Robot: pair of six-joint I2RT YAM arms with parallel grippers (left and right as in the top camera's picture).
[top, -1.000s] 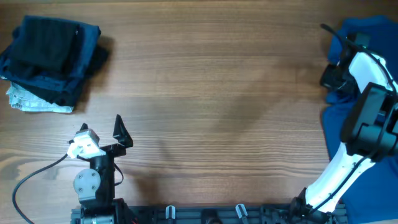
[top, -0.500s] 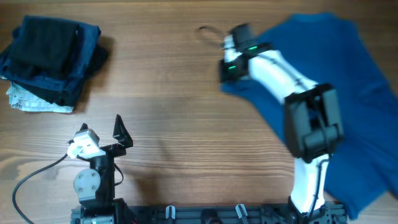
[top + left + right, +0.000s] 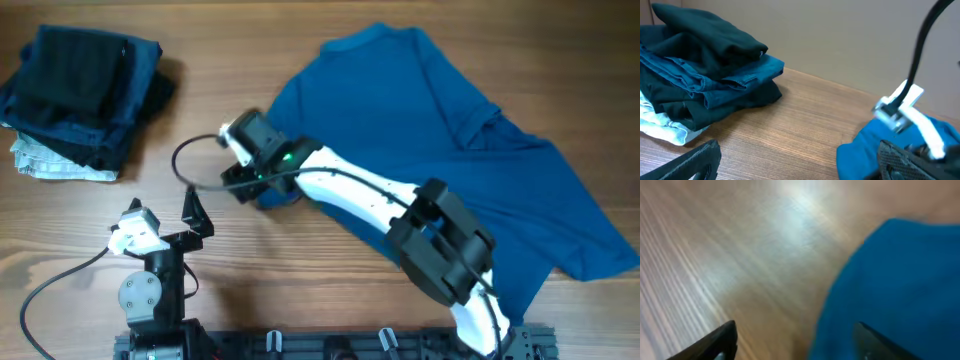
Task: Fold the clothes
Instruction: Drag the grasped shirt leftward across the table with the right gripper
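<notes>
Far left of the wooden table point(image 3: 250, 60), at the back corner, is a stack of folded dark garments point(image 3: 85, 90), navy and black. A small whitish-grey cloth point(image 3: 55, 165) sticks out under its near edge. In the left wrist view the same stack point(image 3: 705, 65) sits on the pale cloth point(image 3: 660, 130), a black piece on top and blue denim-like layers below.

Near the front edge, left side, the L gripper point(image 3: 163, 212) points up, away from the front. Its two fingers are clearly apart w/ nothing btw them. The wrist view shows the same: one dark finger point(image 3: 690, 160) low at the left, the other low at the right, nothing held in the gap.

Next, approx. in the middle, is the R gripper point(image 3: 248, 172), at the end of a white arm which reaches in from the front right corner. It is over the left corner of the T-shirt point(image 3: 400, 110). In the blurred right wrist view its fingers point(image 3: 715, 342) stand wide apart and do not clamp the cloth. The blue edge point(image 3: 900, 280) lies below, toward the right finger.

The mid-blue T-shirt is spread open over the right half of the table, collar toward the back, w/ a crease at the right sleeve. Its lower part reaches the right front area, partly under the arm. It is well apart from the dark stack.
</notes>
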